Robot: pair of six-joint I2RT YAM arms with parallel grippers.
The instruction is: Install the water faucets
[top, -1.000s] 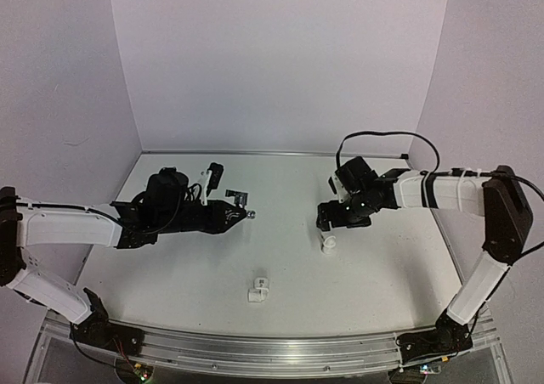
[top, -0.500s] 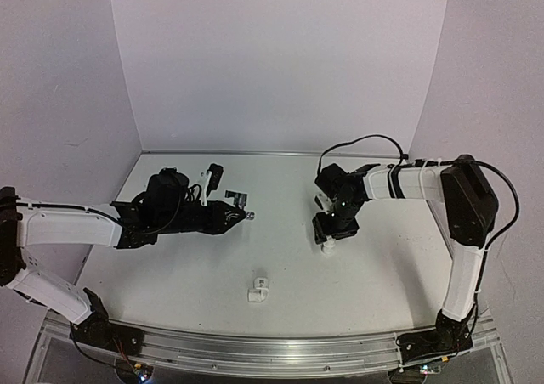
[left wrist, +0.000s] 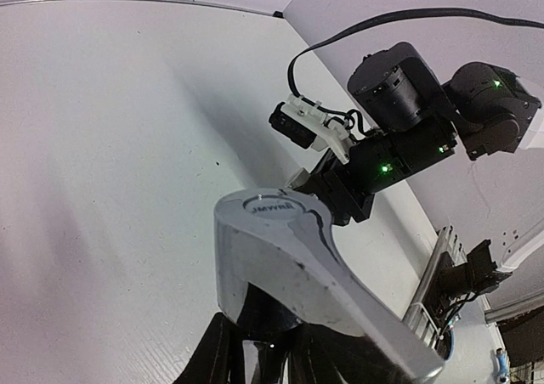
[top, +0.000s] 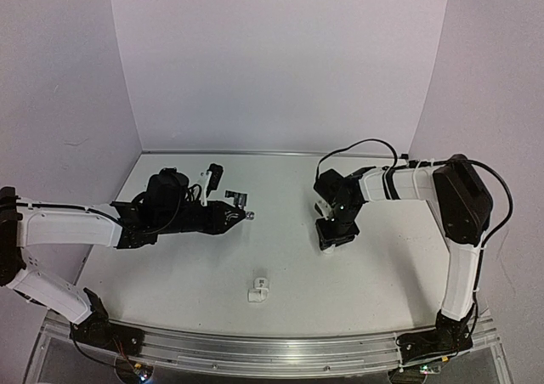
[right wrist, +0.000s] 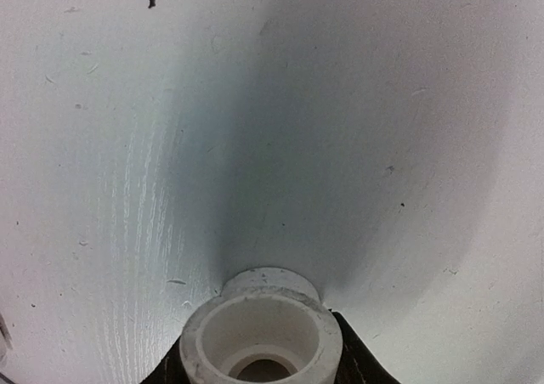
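Looking at white table (top: 170,273), boxed in by pale walls on three sides.

Reaching in from left side with left arm (top: 68,227), stretched low and roughly level above the surface. Folding in from right side with right arm (top: 408,184), black cable looped over it, wrist pitched down at the table right of centre.

Clamped shut with left gripper (top: 236,217) on silver faucet (left wrist: 289,265). Gripping it by the dark lower body, held clear of the table left of centre, broad shiny lever angled up toward the wrist cam. Stamped lettering on the round cap, too small to read reliably.

Sitting low with right gripper (top: 331,234) over an upright white fitting (right wrist: 262,333), open end facing the wrist cam. Dark fingertips (right wrist: 355,365) hard up against both sides of it. Can't tell whether pinching it or only bracketing it.

Also spotting second white fitting (top: 257,289) lying alone toward front-centre of table, well apart from both grippers.
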